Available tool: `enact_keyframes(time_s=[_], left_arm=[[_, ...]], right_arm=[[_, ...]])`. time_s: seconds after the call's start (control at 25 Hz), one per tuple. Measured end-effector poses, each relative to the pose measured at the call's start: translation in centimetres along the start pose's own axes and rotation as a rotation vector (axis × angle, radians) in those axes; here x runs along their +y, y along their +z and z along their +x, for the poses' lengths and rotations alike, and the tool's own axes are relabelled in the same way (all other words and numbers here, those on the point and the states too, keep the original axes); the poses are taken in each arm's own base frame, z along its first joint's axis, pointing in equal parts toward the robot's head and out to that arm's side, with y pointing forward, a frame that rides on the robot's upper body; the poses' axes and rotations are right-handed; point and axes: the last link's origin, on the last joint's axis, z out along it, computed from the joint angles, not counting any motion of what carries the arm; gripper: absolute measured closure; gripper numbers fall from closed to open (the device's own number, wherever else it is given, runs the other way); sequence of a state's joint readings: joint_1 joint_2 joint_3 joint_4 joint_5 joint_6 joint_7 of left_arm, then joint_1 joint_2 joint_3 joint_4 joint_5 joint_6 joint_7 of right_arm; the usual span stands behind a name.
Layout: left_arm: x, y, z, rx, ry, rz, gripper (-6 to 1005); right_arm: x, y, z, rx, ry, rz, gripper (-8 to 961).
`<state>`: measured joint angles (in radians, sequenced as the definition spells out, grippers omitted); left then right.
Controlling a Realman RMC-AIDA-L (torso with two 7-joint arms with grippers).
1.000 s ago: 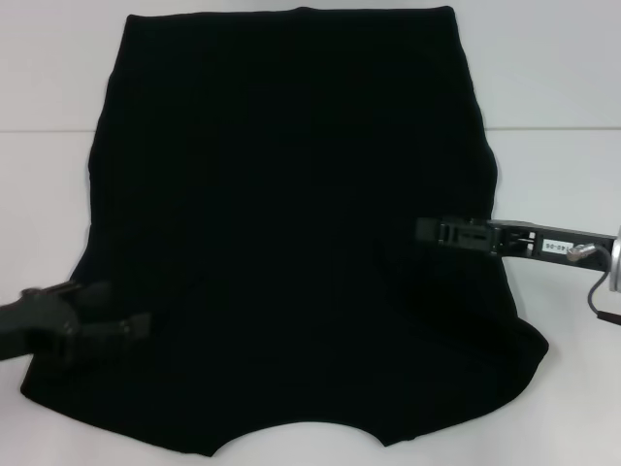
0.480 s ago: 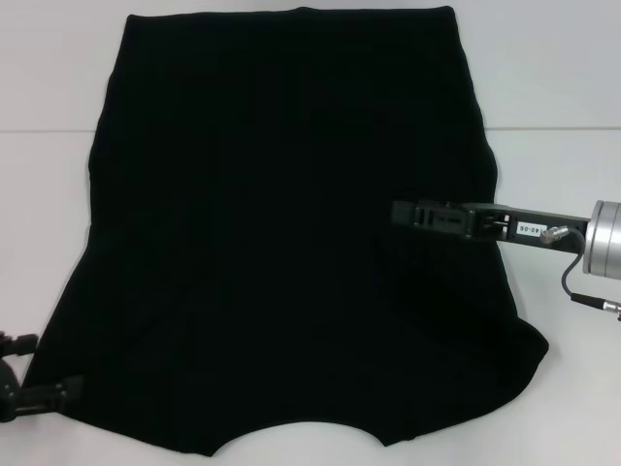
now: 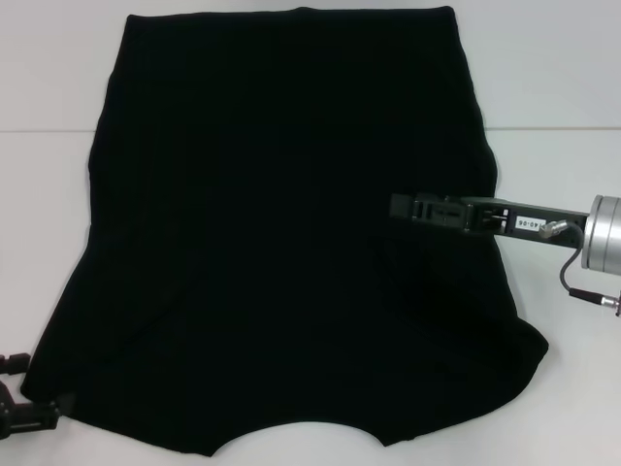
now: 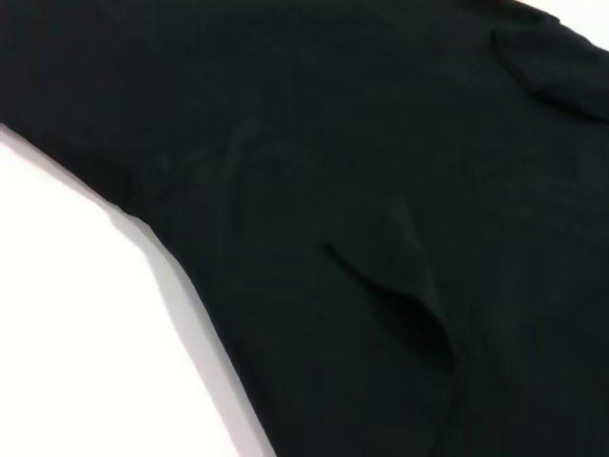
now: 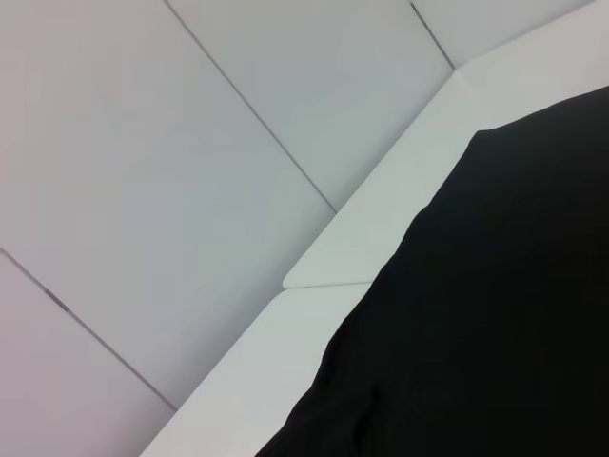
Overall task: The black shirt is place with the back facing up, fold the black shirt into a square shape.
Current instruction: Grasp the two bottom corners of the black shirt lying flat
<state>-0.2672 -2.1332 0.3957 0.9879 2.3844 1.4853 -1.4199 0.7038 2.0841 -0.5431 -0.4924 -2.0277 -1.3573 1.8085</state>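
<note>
The black shirt (image 3: 291, 223) lies flat on the white table and fills most of the head view. Its curved neckline is at the near edge and its straight hem at the far edge. My right gripper (image 3: 400, 206) reaches in from the right and hovers over the shirt's right part, seen side-on. My left gripper (image 3: 27, 393) sits at the near left corner, just off the shirt's edge, open and empty, mostly out of frame. The left wrist view shows the shirt (image 4: 381, 190) with a raised crease. The right wrist view shows the shirt's edge (image 5: 495, 314).
The white table (image 3: 553, 78) has bare strips left and right of the shirt, and a thin seam crosses it. The right wrist view shows the table's far edge (image 5: 314, 276) against a grey panelled wall (image 5: 143, 143).
My left gripper has drawn back from the shirt's near left part to the frame's lower left corner. My right gripper has moved inward and slightly farther over the shirt.
</note>
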Motion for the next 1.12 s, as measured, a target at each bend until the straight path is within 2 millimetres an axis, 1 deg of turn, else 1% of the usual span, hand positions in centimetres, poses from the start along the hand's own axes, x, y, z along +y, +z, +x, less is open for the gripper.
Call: enact_keyframes(time_s=[0.52,0.84,1.12], left_arm=[[0.2,0.1,-0.2,-0.023,-0.014,-0.014,49],[0.8,0.4,0.6,-0.017,-0.002,-0.071,49],[0.9,0.8,1.3,-0.008,0.011,-0.086,50]], right_arm=[[-0.1,-0.3,0.1,-0.003,0.006,0.001,178],[-0.1,-0.3,0.1,-0.006,0.007,-0.001,178],[-0.1,-0.3,0.0,-0.007,0.005,-0.002,178]])
